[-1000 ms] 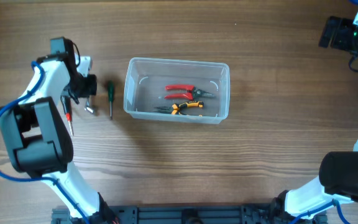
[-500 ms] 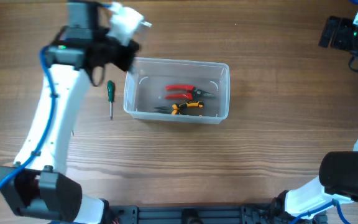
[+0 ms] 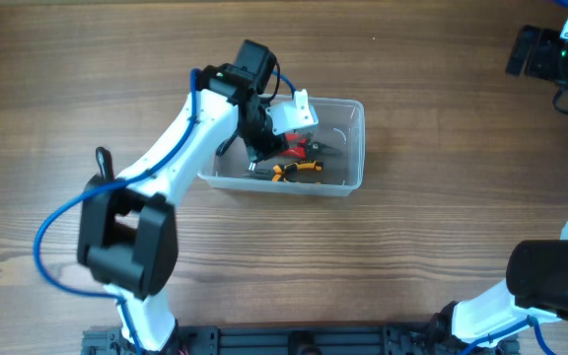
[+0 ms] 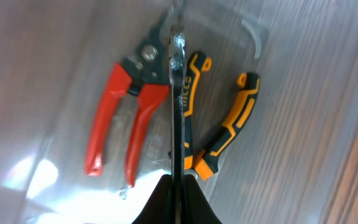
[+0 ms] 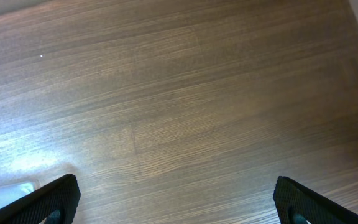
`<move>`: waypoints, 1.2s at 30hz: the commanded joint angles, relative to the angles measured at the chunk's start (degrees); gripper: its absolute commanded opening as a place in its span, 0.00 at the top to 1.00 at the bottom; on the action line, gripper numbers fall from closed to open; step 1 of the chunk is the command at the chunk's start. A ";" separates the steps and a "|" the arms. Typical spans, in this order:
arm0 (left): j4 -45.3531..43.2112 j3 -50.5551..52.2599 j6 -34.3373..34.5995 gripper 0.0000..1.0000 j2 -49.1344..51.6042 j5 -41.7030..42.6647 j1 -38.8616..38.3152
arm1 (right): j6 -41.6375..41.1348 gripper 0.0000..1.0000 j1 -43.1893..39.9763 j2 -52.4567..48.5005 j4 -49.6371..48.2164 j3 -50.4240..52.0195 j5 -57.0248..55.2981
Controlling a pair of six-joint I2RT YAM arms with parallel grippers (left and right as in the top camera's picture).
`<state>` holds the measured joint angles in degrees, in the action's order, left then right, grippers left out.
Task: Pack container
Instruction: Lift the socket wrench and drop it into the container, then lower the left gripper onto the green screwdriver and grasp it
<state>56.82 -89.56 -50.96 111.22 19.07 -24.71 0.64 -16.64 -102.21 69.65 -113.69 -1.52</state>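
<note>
The clear container (image 3: pixel 284 97) stands mid-table. Inside lie red-handled pliers (image 3: pixel 307 148) and orange-and-black pliers (image 3: pixel 302 170). My left gripper (image 3: pixel 260 156) reaches down into the container's left half. It is shut on a thin metal tool shaft (image 4: pixel 177 112), which points over both pliers. In the left wrist view the red-handled pliers (image 4: pixel 104 124) lie left of the shaft and the orange-and-black pliers (image 4: pixel 229 130) right of it, on the container's clear floor (image 4: pixel 253 37). The tool's handle is hidden. My right gripper (image 5: pixel 176 199) is open and empty over bare wood, at the far right (image 3: pixel 535 54).
The table is brown wood (image 3: pixel 412 256). My left arm (image 3: pixel 171 158) lies across the spot left of the container where a green screwdriver lay, so that spot is hidden.
My left arm has swung from the table's left side over to the container and lowered the held tool into it. The right arm has not moved.
</note>
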 commanded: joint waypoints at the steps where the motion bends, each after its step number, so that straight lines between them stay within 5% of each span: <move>1: 0.26 -0.46 -1.51 0.96 5.11 0.35 -0.31 | -0.79 0.00 0.28 -1.18 -0.15 0.17 0.26; 3: 0.31 -0.46 -1.11 0.91 6.88 0.35 -0.33 | -0.76 0.00 0.28 -1.18 -0.15 0.17 0.26; 4: 0.26 -0.46 -1.09 0.67 7.28 0.35 -0.33 | -0.79 0.00 0.28 -1.18 -0.15 0.17 0.28; 8: 0.22 -0.46 -0.17 0.53 7.30 0.37 -0.33 | -0.79 0.00 0.28 -1.18 -0.15 0.17 0.28; 12: -2.16 -3.85 9.86 0.41 4.98 0.59 -0.24 | -0.79 0.00 0.28 -1.18 -0.15 0.17 0.26; 17: -2.45 -15.54 22.32 0.49 -1.03 -2.25 0.72 | -0.79 0.00 0.28 -1.18 -0.15 0.17 0.26; 19: -3.26 -17.55 31.28 0.47 -3.96 -9.40 2.51 | -0.79 0.00 0.28 -1.18 -0.15 0.17 0.26; 23: 0.59 -17.55 45.92 0.58 -7.15 -22.64 9.46 | -0.79 0.00 0.28 -1.18 -0.15 0.17 0.28; 28: 6.58 -17.27 48.46 0.61 -5.44 -22.62 17.90 | -0.79 0.00 0.28 -1.18 -0.15 0.17 0.28; 36: 8.17 -17.27 51.17 0.57 4.33 -22.56 20.98 | -0.79 0.00 0.28 -1.18 -0.15 0.17 0.26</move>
<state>64.73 -106.87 -3.42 112.31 -3.18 -4.84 0.64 -16.64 -102.21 69.65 -113.69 -1.52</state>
